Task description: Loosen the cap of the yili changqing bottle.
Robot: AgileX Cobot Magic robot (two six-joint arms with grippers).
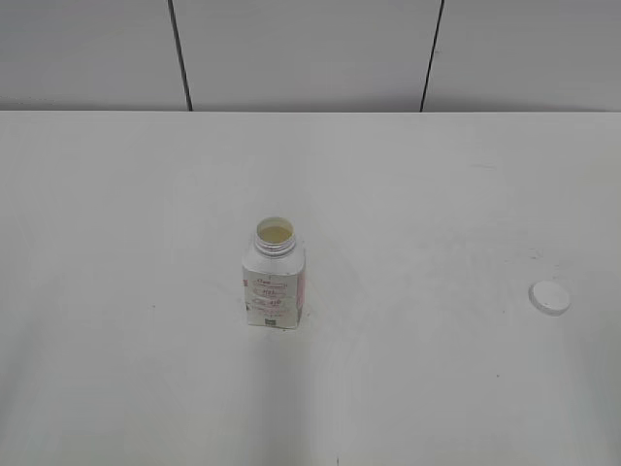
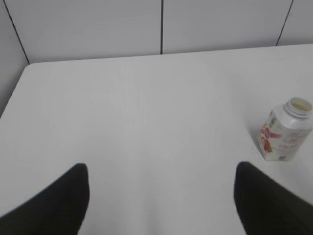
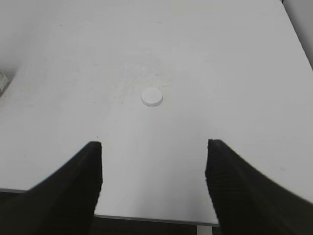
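Observation:
The yili changqing bottle [image 1: 274,280] stands upright in the middle of the white table, its neck uncapped and open. It also shows at the right edge of the left wrist view [image 2: 286,131]. The white cap [image 1: 549,297] lies flat on the table far to the bottle's right, and shows in the right wrist view [image 3: 152,97]. My left gripper [image 2: 161,171] is open and empty, left of the bottle and well away from it. My right gripper [image 3: 154,149] is open and empty, above the table's near edge, short of the cap. Neither gripper appears in the exterior view.
The white table [image 1: 126,194] ends at a grey panelled wall [image 1: 310,49] at the back. Its front edge [image 3: 156,219] shows between the right fingers, with dark floor beyond.

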